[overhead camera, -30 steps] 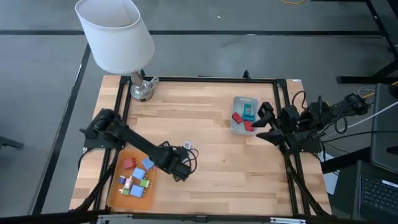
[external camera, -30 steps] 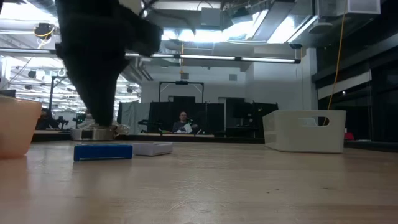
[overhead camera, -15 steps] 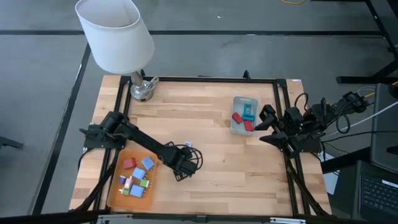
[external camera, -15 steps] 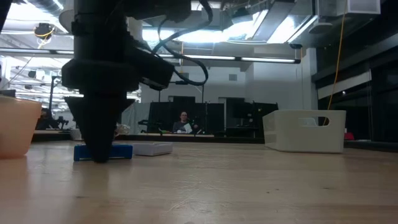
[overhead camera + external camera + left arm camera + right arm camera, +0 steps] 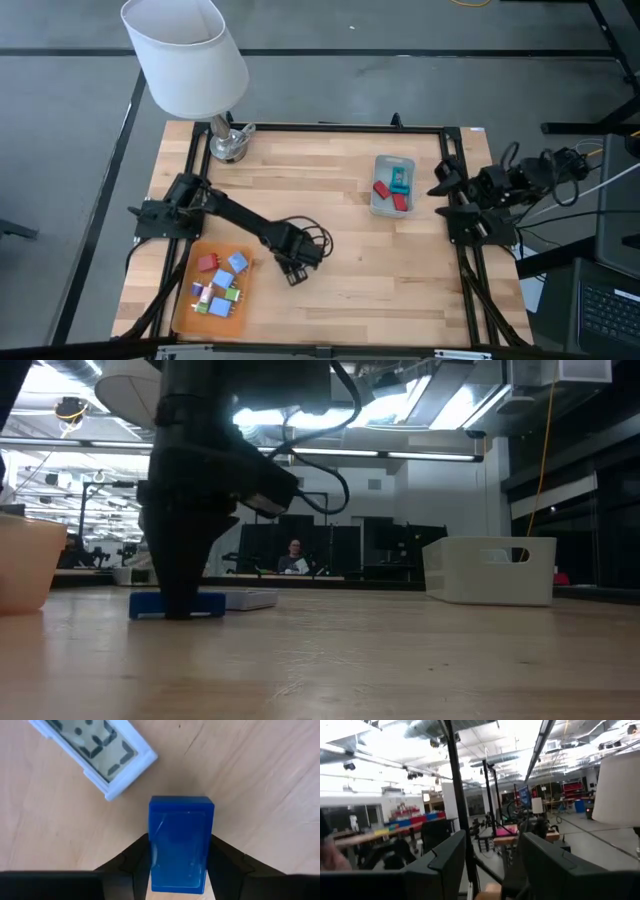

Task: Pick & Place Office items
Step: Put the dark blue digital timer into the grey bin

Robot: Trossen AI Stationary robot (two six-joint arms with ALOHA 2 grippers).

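A blue block (image 5: 180, 820), one of the office items, lies flat on the wooden table beside a small white digital display (image 5: 95, 755). My left gripper (image 5: 298, 265) stands over the block at the table's middle, shut on it. In the low view the block (image 5: 208, 605) shows behind the fingers. Several more small coloured pieces lie on the orange tray (image 5: 185, 305) at the near left. Red and teal pieces lie in the translucent bin (image 5: 378, 205) at the right. My right gripper (image 5: 445, 185) hangs open at the right edge beside the bin, with nothing between its fingers. My left gripper pinches the blue block's two long sides (image 5: 156, 860) between its two fingers (image 5: 131, 865), near one end of the block. The fingers come from above, pointing down, and lie across it. The block lies flat on the table.
A lamp with a white shade (image 5: 185, 55) and metal foot (image 5: 228, 145) stands at the far left corner. A black frame (image 5: 320, 128) runs round the table's edge. Bare wood lies between the left gripper and the bin. A person (image 5: 294, 556) sits far behind the table.
My left gripper has come down onto the table and gone a little toward the right edge, so its fingers now stand on either side of the blue block, which has slid slightly the same way. My right gripper has drawn back from the bin toward the right edge.
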